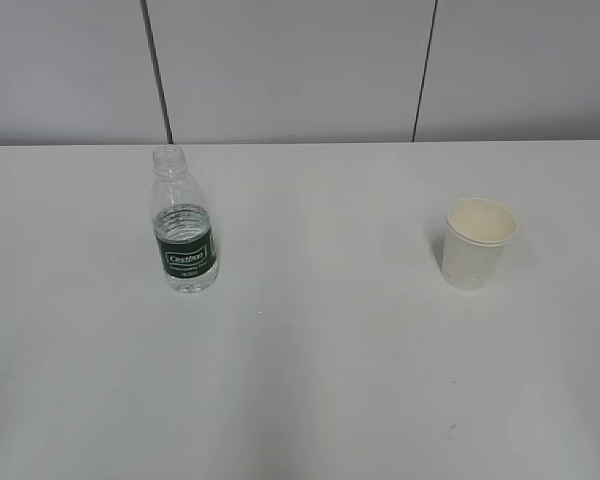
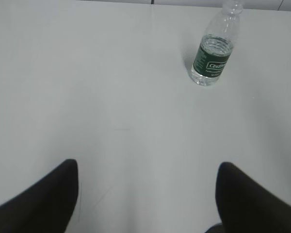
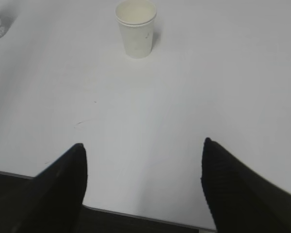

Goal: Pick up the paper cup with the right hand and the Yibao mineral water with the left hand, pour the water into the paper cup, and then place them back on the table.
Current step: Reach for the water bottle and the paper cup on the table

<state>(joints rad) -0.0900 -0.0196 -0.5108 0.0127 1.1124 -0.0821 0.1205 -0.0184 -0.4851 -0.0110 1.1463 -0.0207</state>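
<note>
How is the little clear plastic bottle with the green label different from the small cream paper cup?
The clear plastic bottle with the dark green label is taller and see-through, with water inside; the cream-white paper cup is shorter and opaque. The bottle narrows to a ribbed neck; the cup widens to its rim. Both stand upright and uncovered on the white table.

A plain white table [image 1: 300, 380] carries an upright uncapped water bottle [image 1: 184, 225], with a paper cup [image 1: 477, 243] standing well to the bottle's right.
</note>
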